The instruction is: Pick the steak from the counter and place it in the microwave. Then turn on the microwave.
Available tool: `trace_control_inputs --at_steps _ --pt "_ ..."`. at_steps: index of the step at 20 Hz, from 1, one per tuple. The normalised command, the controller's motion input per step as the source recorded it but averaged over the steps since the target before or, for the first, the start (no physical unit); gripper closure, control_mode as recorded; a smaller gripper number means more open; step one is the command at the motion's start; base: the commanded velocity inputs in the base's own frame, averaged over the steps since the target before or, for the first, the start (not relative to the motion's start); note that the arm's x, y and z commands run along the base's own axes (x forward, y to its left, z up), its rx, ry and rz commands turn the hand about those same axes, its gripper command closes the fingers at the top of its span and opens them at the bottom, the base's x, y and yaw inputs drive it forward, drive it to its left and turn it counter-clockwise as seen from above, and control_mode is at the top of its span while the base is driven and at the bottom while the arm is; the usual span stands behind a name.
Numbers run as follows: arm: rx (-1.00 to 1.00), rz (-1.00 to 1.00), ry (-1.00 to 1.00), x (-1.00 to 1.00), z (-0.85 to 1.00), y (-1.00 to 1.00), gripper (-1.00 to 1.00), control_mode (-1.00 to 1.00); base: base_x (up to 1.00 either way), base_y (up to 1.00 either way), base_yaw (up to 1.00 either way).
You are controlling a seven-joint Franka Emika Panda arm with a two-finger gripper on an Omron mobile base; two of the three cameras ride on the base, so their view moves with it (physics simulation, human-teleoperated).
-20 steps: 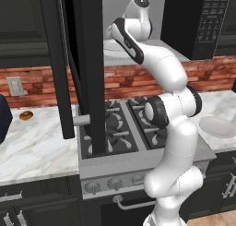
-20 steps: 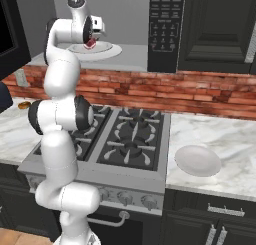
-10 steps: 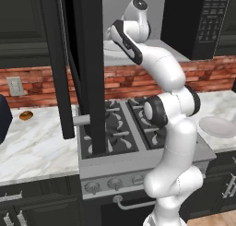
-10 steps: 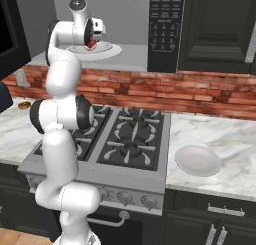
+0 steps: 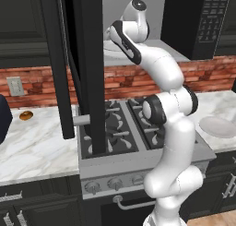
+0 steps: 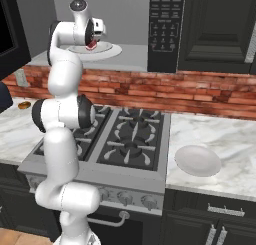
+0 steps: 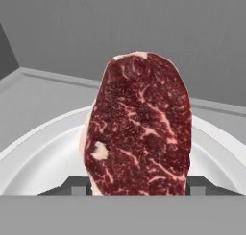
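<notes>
Gripper [image 6: 91, 41] inside open microwave [image 6: 165, 29], clamped on steak [image 7: 139, 126] — fingers [image 7: 78, 187] pressed against both sides of meat. Steak upright on edge above white round plate [image 7: 43, 155]; contact with plate cannot be told. Grey microwave walls behind. Microwave door [image 5: 87, 63] swung wide over stovetop [image 6: 127, 139]. Counter [image 6: 220, 139] right of stove carries pale empty dish [image 6: 197, 160] — small orange-brown item [image 5: 26, 115] lies on counter at far left.

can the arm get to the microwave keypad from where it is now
Probably yes: the keypad sits just right of the open cavity, nothing stands before it. But the pincer holds the steak above the round plate.
</notes>
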Motion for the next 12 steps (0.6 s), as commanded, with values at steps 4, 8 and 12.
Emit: trace_control_inputs --at_steps 4,8,12 --pt "-0.01 0.00 0.00 0.08 -0.04 0.03 1.00 -1.00 0.00 0.00 0.00" --pt "-0.02 0.00 0.00 0.05 -0.08 0.04 1.00 -1.00 0.00 0.00 0.00" --pt "-0.01 0.00 0.04 0.01 -0.13 0.01 -1.00 -1.00 0.00 0.00 0.00"
